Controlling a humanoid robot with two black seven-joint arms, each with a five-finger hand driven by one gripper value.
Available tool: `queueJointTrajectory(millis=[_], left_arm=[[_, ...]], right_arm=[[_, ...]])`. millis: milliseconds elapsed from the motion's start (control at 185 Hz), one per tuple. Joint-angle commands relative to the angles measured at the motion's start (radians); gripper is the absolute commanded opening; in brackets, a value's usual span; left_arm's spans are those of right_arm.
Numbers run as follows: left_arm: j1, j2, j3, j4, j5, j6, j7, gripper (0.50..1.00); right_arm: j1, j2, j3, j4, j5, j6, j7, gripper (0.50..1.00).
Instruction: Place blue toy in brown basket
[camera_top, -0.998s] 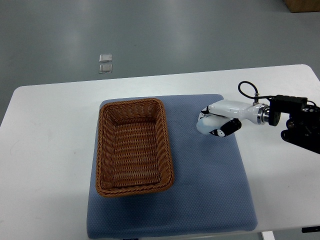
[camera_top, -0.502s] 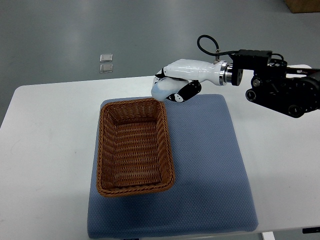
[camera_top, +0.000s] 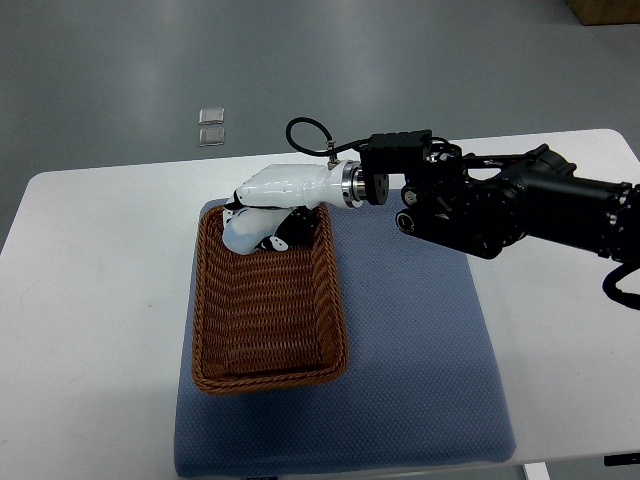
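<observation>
Pale-blue toy (camera_top: 240, 235), small and judged light, smooth, possibly slippery, sits enclosed by curled fingers of right robot hand (camera_top: 262, 222) over brown basket (camera_top: 268, 300); whole-body wrap suits it.

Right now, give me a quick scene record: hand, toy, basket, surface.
right hand: over the far end of the brown basket, fingers curled
blue toy: pale blue, in the right hand's grasp, above the basket's far interior; contact with the basket floor cannot be told
basket contents: nothing else visible inside
surface: basket sits on the blue mat on the white table
left hand: not in view
</observation>
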Motion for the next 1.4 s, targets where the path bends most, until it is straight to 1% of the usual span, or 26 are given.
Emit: queueJointTrajectory(millis=[0,54,130,167,210,340,491,561,680,799,982,1193,1333,1365,1392], left_arm=[[0.000,0.000,0.001,-0.002,0.000,0.001,0.000,1.000],[0.000,0.000,-0.001,-0.002,0.000,0.001,0.000,1.000],[0.000,0.000,0.001,-0.002,0.000,0.001,0.000,1.000],[0.000,0.000,-0.001,-0.001,0.000,-0.001,0.000,1.000],[0.000,0.000,-0.001,-0.001,0.000,-0.001,0.000,1.000],[0.000,0.000,-0.001,-0.001,0.000,-0.001,0.000,1.000],[0.000,0.000,-0.001,-0.001,0.000,-0.001,0.000,1.000],[0.000,0.000,-0.001,-0.001,0.000,0.001,0.000,1.000],[0.000,0.000,-0.001,0.001,0.000,-0.001,0.000,1.000],[-0.001,0.000,0.001,0.001,0.000,-0.001,0.000,1.000],[-0.001,0.000,-0.001,-0.001,0.000,0.001,0.000,1.000],[-0.008,0.000,-0.001,0.004,0.000,0.001,0.000,1.000],[-0.011,0.000,0.001,0.004,0.000,0.001,0.000,1.000],[-0.012,0.000,0.001,0.004,0.000,0.001,0.000,1.000],[-0.014,0.000,0.001,0.004,0.000,0.001,0.000,1.000]], right_arm=[[-0.005,0.021,-0.013,-0.010,0.001,-0.006,0.000,0.740],[-0.008,0.022,-0.015,-0.012,0.008,-0.008,0.000,0.793],[-0.009,0.021,-0.015,-0.012,0.021,-0.008,0.000,0.827],[-0.009,0.021,-0.015,-0.013,0.028,-0.009,0.000,0.832],[-0.009,0.019,-0.015,-0.013,0.040,-0.011,0.000,0.856],[-0.014,0.009,-0.001,-0.022,0.080,-0.019,-0.006,0.858],[-0.046,-0.021,0.022,-0.096,0.186,-0.086,-0.017,0.858],[-0.069,-0.048,0.073,-0.134,0.268,-0.095,-0.023,0.858],[-0.124,-0.083,0.179,-0.209,0.387,-0.100,-0.058,0.858],[-0.179,-0.114,0.263,-0.260,0.470,-0.117,-0.068,0.858],[-0.296,-0.189,0.340,-0.262,0.648,-0.127,-0.088,0.858],[-0.403,-0.191,0.410,-0.260,0.872,-0.124,-0.088,0.858],[-0.442,-0.191,0.455,-0.257,1.002,-0.111,-0.088,0.860],[-0.448,-0.189,0.461,-0.257,1.027,-0.109,-0.088,0.866],[-0.454,-0.189,0.462,-0.256,1.048,-0.109,-0.088,0.883]])
